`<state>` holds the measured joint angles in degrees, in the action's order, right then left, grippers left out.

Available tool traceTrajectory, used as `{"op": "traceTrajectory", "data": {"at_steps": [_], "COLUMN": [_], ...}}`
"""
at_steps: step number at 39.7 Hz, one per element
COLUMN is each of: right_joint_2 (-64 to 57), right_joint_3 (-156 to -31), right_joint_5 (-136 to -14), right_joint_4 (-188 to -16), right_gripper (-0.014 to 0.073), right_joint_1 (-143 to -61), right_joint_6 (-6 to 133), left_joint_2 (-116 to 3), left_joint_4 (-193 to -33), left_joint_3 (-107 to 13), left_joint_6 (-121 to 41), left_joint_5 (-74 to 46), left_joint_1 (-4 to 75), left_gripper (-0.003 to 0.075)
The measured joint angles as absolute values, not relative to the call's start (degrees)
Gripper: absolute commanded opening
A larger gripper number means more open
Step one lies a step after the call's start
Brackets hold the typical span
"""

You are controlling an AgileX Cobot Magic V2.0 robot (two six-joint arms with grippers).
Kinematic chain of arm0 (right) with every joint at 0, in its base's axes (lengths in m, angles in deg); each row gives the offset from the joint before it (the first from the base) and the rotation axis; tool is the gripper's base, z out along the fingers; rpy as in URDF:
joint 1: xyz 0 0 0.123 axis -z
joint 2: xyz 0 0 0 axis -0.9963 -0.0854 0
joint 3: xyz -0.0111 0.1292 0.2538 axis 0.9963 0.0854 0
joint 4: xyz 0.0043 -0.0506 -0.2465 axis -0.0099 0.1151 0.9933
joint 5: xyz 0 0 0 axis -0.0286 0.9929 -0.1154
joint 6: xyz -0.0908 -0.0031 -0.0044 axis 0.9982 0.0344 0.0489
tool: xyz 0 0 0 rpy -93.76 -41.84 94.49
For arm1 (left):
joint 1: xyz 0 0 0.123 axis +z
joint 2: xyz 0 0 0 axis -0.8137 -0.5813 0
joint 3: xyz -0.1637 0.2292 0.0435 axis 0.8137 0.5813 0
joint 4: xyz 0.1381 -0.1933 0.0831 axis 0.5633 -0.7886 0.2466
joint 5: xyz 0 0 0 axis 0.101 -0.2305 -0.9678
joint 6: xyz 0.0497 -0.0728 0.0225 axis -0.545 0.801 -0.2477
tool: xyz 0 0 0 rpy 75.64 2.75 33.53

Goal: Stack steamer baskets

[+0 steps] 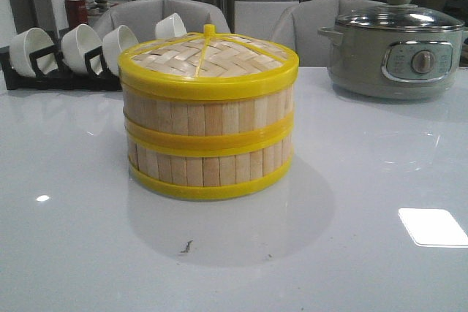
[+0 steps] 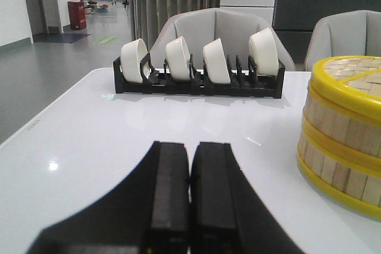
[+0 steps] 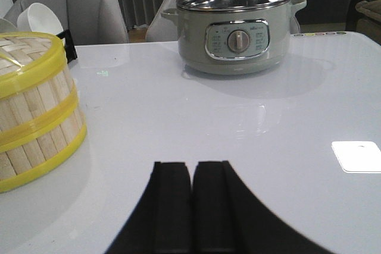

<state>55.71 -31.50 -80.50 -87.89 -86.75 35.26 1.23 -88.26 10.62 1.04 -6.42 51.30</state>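
Note:
Two steamer baskets stand stacked in the middle of the white table, the upper basket [image 1: 208, 117] on the lower basket [image 1: 208, 168], with the woven lid [image 1: 208, 56] on top. The stack also shows in the left wrist view [image 2: 342, 141] and in the right wrist view [image 3: 33, 117]. My left gripper [image 2: 190, 147] is shut and empty, low over the table to the left of the stack. My right gripper [image 3: 191, 168] is shut and empty, to the right of the stack. Neither gripper shows in the front view.
A black rack with several white bowls [image 1: 58, 52] stands at the back left, also in the left wrist view [image 2: 199, 66]. A grey-green electric pot with a glass lid [image 1: 395, 49] stands at the back right, also in the right wrist view [image 3: 235, 28]. Grey chairs stand behind the table.

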Motion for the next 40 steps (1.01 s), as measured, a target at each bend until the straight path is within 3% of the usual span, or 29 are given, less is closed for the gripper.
{"op": "traceTrajectory", "data": {"at_steps": [40], "right_joint_2": [55.7], "right_joint_3": [-31.5], "right_joint_5": [-82.2], "right_joint_4": [-91.8], "right_gripper": [0.0027], "right_joint_1": [-86.8], "right_joint_6": [44.8], "left_joint_2": [1.2], "left_joint_4": [-88.3], "left_joint_3": [10.6], "left_joint_6": [1.0], "left_joint_5": [-6.4], "left_joint_1": [51.3], "left_gripper": [0.0085]}}
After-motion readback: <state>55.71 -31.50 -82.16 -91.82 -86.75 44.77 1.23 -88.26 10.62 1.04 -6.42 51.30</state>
